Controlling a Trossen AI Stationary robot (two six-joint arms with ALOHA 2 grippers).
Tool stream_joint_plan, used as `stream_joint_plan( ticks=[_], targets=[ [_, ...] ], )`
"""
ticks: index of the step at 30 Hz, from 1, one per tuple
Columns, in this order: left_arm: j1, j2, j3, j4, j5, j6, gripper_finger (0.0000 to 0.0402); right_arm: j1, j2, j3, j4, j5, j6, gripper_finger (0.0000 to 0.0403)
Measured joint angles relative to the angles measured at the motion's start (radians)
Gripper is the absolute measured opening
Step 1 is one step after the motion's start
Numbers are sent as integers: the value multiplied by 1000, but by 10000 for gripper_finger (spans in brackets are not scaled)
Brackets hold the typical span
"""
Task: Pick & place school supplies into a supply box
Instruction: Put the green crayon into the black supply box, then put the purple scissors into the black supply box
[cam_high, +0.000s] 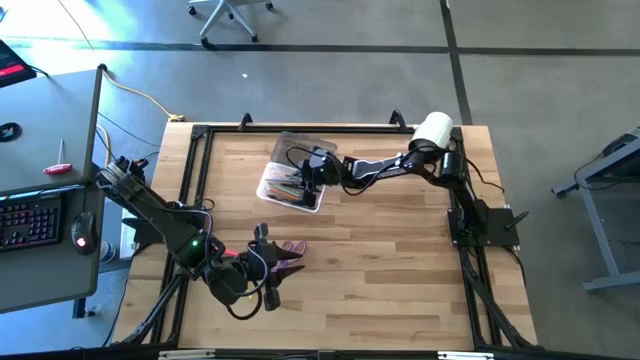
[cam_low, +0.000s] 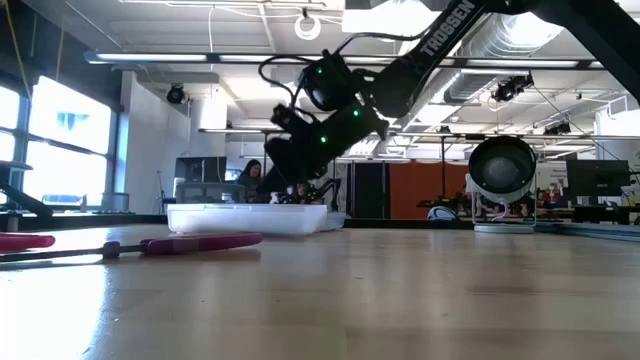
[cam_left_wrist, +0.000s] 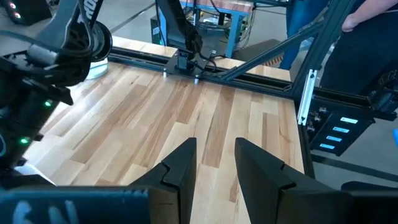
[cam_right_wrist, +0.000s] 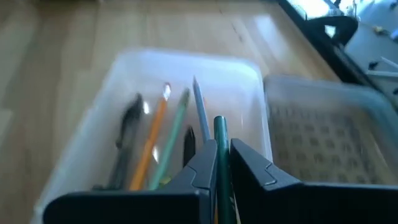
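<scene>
While my right gripper (cam_right_wrist: 222, 163) hangs over the supply box (cam_high: 292, 176) at the far middle of the table (cam_high: 400, 270), its two fingers are pressed against a dark green pen (cam_right_wrist: 221, 155), which stands between them and points down into the box. The box is clear plastic, and its ribbed lid (cam_right_wrist: 323, 134) lies folded open just beside it. Inside the box I note several supplies lying lengthwise: an orange pencil (cam_right_wrist: 151, 140), a green pencil (cam_right_wrist: 171, 138), a blue-grey pen (cam_right_wrist: 200, 111) and a black pen (cam_right_wrist: 127, 134). Further items show at the box's bottom in the high view, but I cannot tell them apart there.

My left gripper (cam_left_wrist: 214, 168) sits at the near left of the table, above the purple-handled scissors. Its fingers stand apart with a clear gap between them and nothing in it.

Partly under my left gripper, in the high view, the purple-handled scissors (cam_high: 290, 249) lie flat on the table, well apart from the box. The low view shows the same pinkish handle (cam_low: 200, 242) resting on the wood in front of the box.

A large white roll (cam_high: 432, 130) stands at the far right corner, near my right arm's base.

A person (cam_low: 250, 178) sits in the room beyond the table.
</scene>
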Motion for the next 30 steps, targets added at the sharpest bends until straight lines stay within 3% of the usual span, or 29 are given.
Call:
stream_joint_plan(
  ticks=[4,8,19,25,27,30],
  targets=[
    [0,0,0,-4,0,0,145,1,1,-18,29,62,6,15],
    [0,0,0,-6,0,0,145,1,0,-25,11,57,46,19],
    [0,0,0,-4,1,0,145,28,-4,-26,-35,-5,54,113],
    [0,0,0,-5,1,0,145,179,-15,-26,-67,-228,12,129],
    [0,0,0,-5,1,0,145,248,-15,-26,-108,-211,-28,128],
    [0,0,0,-3,1,0,145,348,-15,-26,-188,-95,-84,124]
  ],
)
